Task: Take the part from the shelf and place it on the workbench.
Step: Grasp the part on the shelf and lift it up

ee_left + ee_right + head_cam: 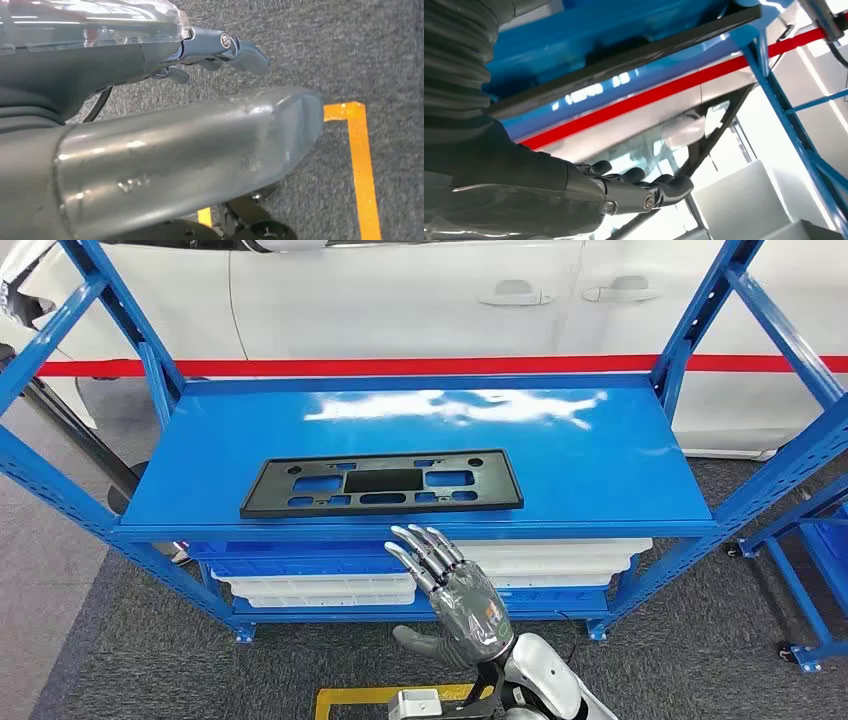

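One part (382, 483), a flat black rectangular panel with cut-outs, lies on the top deck of the blue shelf (620, 465). Its long axis runs side to side along the deck, parallel to the front edge, with the left end sitting a touch nearer the front than the right. It lies near the front lip, left of the deck's middle.

The right hand (452, 590) is raised in front of the shelf, below the front edge and just short of the part, not touching it. Its fingers (425, 548) are stretched out and spread toward the panel, holding nothing. From the right wrist view the same fingers (644, 186) lie straight with the black panel's edge (624, 60) beyond them.

The left hand (210, 50) hangs low over grey carpet (350, 45) marked with orange tape (362, 160); its fingers look stretched out open with nothing in them, though I cannot tell for sure.

Under the deck, white trays (560, 558) and a blue one (290, 562) sit stacked on a lower level. Behind the shelf stands a white car (420, 300) with a red stripe (400, 367) across in front of it. A second blue rack (815, 570) stands to the right.
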`<state>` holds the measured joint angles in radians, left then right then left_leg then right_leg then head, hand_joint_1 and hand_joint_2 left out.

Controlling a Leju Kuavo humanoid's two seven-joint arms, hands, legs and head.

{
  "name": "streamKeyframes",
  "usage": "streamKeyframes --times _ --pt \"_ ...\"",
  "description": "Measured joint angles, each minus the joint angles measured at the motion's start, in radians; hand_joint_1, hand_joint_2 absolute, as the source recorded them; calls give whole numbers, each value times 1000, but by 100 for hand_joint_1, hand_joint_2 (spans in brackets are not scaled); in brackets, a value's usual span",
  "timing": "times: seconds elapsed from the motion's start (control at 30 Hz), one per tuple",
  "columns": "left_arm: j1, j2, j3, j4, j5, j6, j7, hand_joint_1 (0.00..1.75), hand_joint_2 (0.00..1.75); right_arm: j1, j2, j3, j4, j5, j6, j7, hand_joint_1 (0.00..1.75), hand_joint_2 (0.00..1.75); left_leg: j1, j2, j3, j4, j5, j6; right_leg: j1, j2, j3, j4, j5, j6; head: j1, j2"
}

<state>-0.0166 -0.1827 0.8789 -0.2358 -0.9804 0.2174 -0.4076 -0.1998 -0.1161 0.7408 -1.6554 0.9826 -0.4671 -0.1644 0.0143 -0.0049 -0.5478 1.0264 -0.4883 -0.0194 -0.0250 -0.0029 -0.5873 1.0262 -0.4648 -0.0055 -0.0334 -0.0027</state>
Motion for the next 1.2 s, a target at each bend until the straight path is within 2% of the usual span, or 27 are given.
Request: streamKeyframes --times 0.07,0.17,0.2,0.23,0.27,0.33,0.37,0.43,0.53,0.6,0.67,0.7,0.73,0.77,0.83,0.87,0.9,1.0,1.07,1.1,1.13,1.2 --pt "-1 1 0 0 -2 -1 1 0 0 -8 -14 8 4 32 -14 5 0 175 0 0 -19 43 -27 -3 0 -3 2 -2 0 -5 0 0" --pt "-5 2 0 2 -10 -9 6 0 0 -30 -61 34 28 133 -53 22 0 175 1 1 -109 229 -113 -10 4 -13 4 -3 -2 -14 0 0" --pt "-5 4 0 3 -13 -12 9 0 0 -36 -79 43 39 166 -64 29 0 175 1 1 -131 270 -122 -10 5 -15 4 -2 -2 -14 0 0" --pt "-5 5 0 3 -17 -16 11 0 0 -43 -98 53 52 198 -74 37 0 175 1 1 -138 277 -112 -10 6 -17 5 -2 -3 -15 0 0" --pt "-5 7 0 4 -20 -19 12 0 0 -50 -115 64 64 228 -85 44 0 175 1 1 -125 246 -84 -9 6 -18 6 -1 -4 -14 0 0" --pt "-7 12 0 4 -27 -27 16 0 0 -69 -150 86 93 286 -106 60 0 175 0 1 -67 117 -15 -4 7 -21 10 0 -6 -10 0 0" --pt "-9 13 0 4 -31 -31 17 0 0 -80 -164 97 108 313 -116 69 0 175 -2 -1 -42 60 7 0 8 -21 11 2 -7 -6 0 0" --pt "-14 16 0 4 -39 -42 18 0 0 -100 -186 118 140 365 -133 84 0 175 -7 -5 -25 8 16 12 11 -24 11 2 -7 5 0 0" --pt "-19 20 0 4 -50 -63 14 0 0 -126 -194 147 183 428 -148 106 0 175 -6 -11 -22 -3 23 36 8 -27 10 3 -12 20 0 0" --pt "-23 22 0 4 -59 -81 8 0 0 -143 -193 165 209 461 -156 122 0 175 -2 -15 -16 -12 30 50 4 -20 -19 67 -51 24 0 0" --pt "-29 25 0 4 -69 -99 2 0 0 -154 -189 184 235 477 -159 136 0 175 -5 -21 -15 -13 31 56 1 -13 -81 196 -108 26 0 0" --pt "-32 27 0 4 -73 -105 1 0 0 -157 -186 191 247 480 -159 140 0 175 -7 -25 -14 -12 30 58 0 -12 -108 250 -122 27 0 0" --pt "-33 28 0 4 -76 -110 0 0 0 -160 -186 196 256 480 -158 143 0 175 -8 -29 -13 -11 29 58 0 -12 -123 274 -119 27 0 0" --pt "-34 28 0 5 -78 -112 0 0 0 -163 -185 201 263 478 -157 145 0 175 -10 -33 -10 -11 26 58 1 -12 -120 261 -97 25 0 0" --pt "-33 29 0 5 -81 -114 0 0 0 -173 -185 206 274 471 -155 147 0 175 -12 -40 -2 -9 19 55 2 -12 -72 150 -24 16 0 0" --pt "-33 30 0 6 -83 -115 0 0 0 -178 -185 207 278 466 -154 148 0 175 -13 -43 0 -10 16 53 4 -13 -46 93 1 10 0 0" --pt "-35 30 0 6 -84 -116 1 0 0 -183 -185 209 281 460 -153 149 0 175 -15 -45 -1 -8 12 49 7 -15 -25 47 13 5 0 0" --pt "-37 33 0 8 -87 -119 8 0 0 -192 -184 214 287 430 -149 146 0 175 -16 -48 -10 -6 9 31 14 -16 -8 5 0 -1 0 0" --pt "-36 37 0 8 -89 -120 12 0 0 -196 -186 217 284 407 -146 143 0 175 -16 -45 -5 2 -3 19 9 -18 6 -9 -3 -7 0 0" --pt "-37 39 0 8 -90 -120 12 0 0 -199 -188 218 282 399 -144 142 0 175 -16 -40 -13 29 -19 12 6 -22 17 -16 -5 -11 0 0" --pt "-39 40 0 8 -90 -121 12 0 0 -202 -191 218 280 393 -141 142 0 175 -15 -32 -35 77 -42 8 5 -26 26 -21 -8 -15 0 0" --pt "-42 41 0 8 -92 -123 13 0 0 -205 -194 219 279 384 -136 139 0 175 -13 -19 -111 207 -89 0 8 -33 37 -22 -16 -21 0 0"
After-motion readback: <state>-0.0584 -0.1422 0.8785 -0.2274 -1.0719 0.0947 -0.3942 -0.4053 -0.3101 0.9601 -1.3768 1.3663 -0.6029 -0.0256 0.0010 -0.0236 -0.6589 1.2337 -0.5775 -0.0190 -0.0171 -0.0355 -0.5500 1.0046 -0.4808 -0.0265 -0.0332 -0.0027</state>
